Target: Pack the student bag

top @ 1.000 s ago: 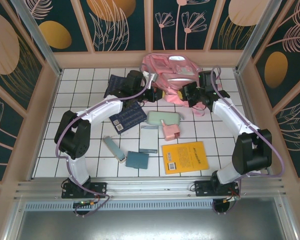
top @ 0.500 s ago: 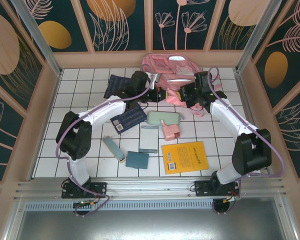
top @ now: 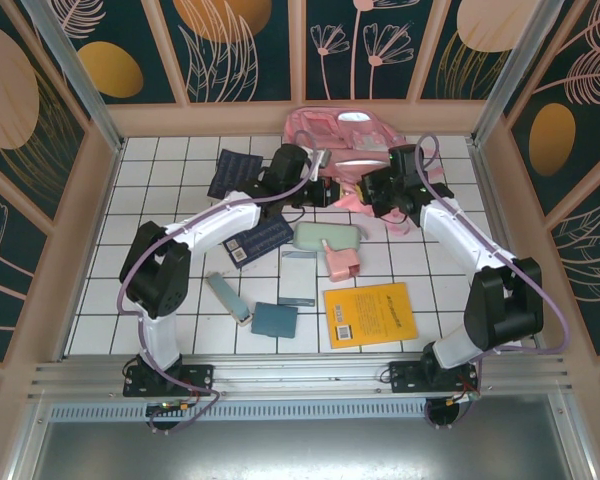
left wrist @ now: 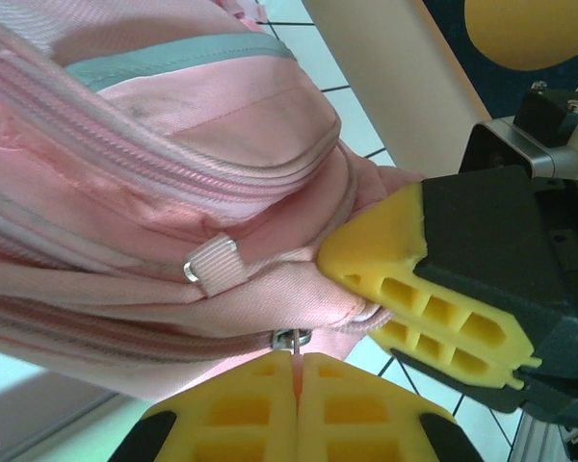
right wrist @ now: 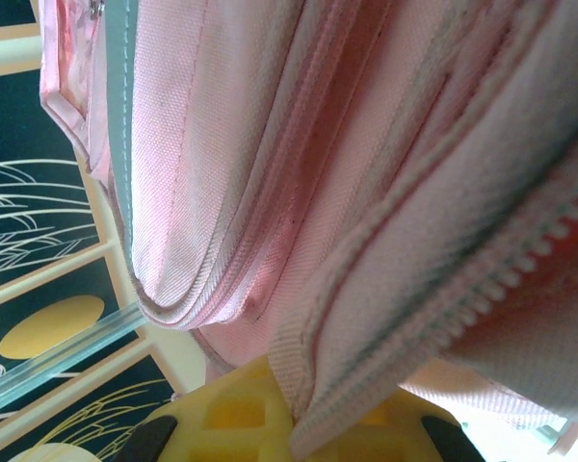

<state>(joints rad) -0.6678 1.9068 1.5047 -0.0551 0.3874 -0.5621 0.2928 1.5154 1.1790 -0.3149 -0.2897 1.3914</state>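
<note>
Now the left end effector (left wrist: pixel 296 373), swung right since 1 s ago, is clenched on the metal zip pull (left wrist: pixel 289 338) of the large pink fabric student bag (top: pixel 342 128) at the far edge of the tabletop (top: pixel 160 200); the right end effector (left wrist: pixel 368 313) pinches its fabric, so more unzipping is prob. next.

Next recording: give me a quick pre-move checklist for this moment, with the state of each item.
1. Left gripper clamped on the zipper pull: ok.
2. Right gripper pinching the student bag fabric beside it: ok.
3. Zipper open enough for packing: not ok, though the visible stretch is parted.
4. Grippers apart from each other: ok, though close.
5. Yellow book and green pouch packed: not ok, both lie on the table.
</note>
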